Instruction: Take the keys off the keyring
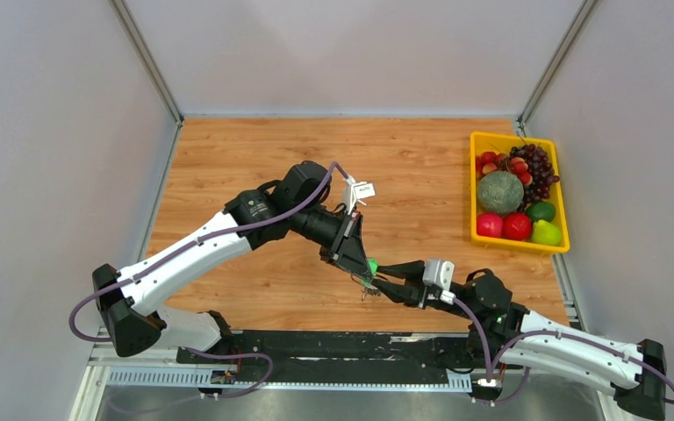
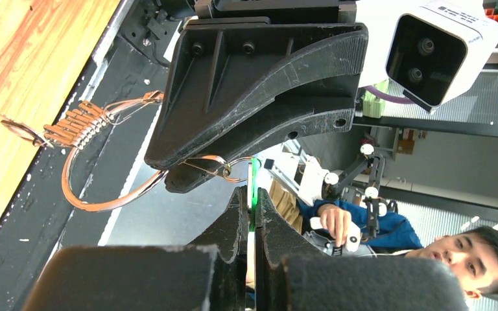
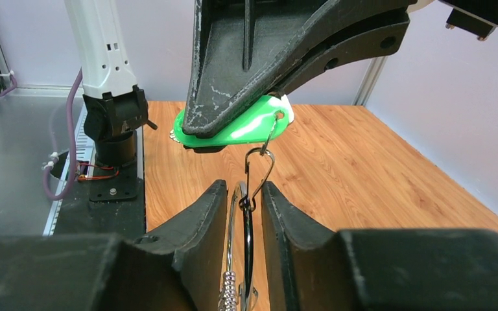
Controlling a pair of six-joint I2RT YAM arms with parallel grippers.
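Clenching left jaws on the flat green plastic key tag [image 3: 253, 123], above the middle of the wooden worktop's [image 1: 272, 158] near edge. Closing on the thin silver wire keyring [image 2: 100, 208], strung with tiny metal keys [image 2: 78, 126], with right jaws.

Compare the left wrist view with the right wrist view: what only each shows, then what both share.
Only the left wrist: the wide curve of the keyring, the right arm's white camera, and a person behind. Only the right wrist: the flat face of the green tag; the other sees just its edge. Both: the left arm's fingers shut on the green tag, the right arm's fingers closing on the keyring, a small wire loop joining the two.
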